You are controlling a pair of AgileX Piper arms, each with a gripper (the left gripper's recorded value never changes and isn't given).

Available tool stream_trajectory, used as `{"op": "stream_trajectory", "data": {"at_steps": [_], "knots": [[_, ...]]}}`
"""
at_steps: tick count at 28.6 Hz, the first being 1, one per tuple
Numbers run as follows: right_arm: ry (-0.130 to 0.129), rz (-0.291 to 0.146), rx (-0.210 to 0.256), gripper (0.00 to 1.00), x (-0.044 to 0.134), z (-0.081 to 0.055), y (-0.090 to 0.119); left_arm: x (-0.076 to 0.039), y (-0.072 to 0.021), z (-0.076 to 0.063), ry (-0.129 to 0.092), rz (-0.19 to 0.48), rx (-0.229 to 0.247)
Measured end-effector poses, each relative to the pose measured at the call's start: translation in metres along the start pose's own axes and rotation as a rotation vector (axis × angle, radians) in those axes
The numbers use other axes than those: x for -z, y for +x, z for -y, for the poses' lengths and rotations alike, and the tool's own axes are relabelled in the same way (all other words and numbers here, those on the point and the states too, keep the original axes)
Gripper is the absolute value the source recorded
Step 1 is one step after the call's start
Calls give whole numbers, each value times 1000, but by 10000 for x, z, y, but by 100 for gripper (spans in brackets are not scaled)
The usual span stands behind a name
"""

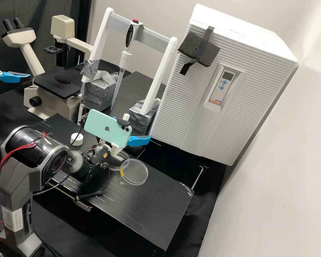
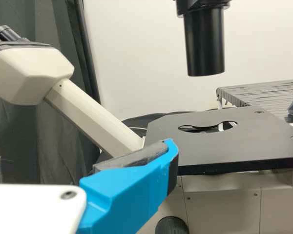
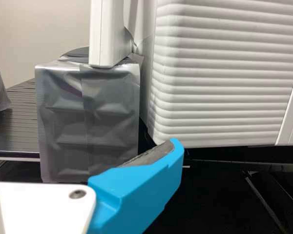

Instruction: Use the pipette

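Pipette (image 1: 125, 59) hangs upright from the grey crossbar of a white stand (image 1: 150, 36) in the upper middle of the high view. Its red button is at the top and its thin tip points down between the stand's two legs. Neither arm touches it. Each leg ends in a block wrapped in grey tape, one block (image 1: 98, 89) left of the tip and the other block (image 1: 143, 115) right of it.

The right gripper (image 1: 133, 131) sits in the middle left of the high view, just below and in front of the right-hand block. A mint-green phone (image 1: 105, 127) is mounted on its wrist. Its blue finger (image 3: 136, 195) shows a bare grey pad with nothing against it, so the jaws stand apart and empty. The taped block and the ribbed white machine (image 3: 224, 73) lie close ahead of it.

The left gripper (image 1: 7, 67) is at the left edge of the high view, beside the microscope (image 1: 53, 89) and well apart from the pipette. Its finger (image 2: 132, 190) also has a bare pad, and the jaws are spread and hold nothing. The microscope's black stage (image 2: 244, 141) is just ahead of it.

A clear petri dish (image 1: 133, 171) lies on the black platform (image 1: 146, 214) at the centre of the frame, just below the right gripper. A small white cap (image 1: 76, 139) stands on the same platform at its left.
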Motion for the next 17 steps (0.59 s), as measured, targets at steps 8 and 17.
{"op": "stream_trajectory", "data": {"at_steps": [8,17], "knots": [[0,0,0,100,0,0,0,0,0,0,3,0,0],[0,0,0,100,0,0,0,-428,141,-252,0,148,-81]]}}
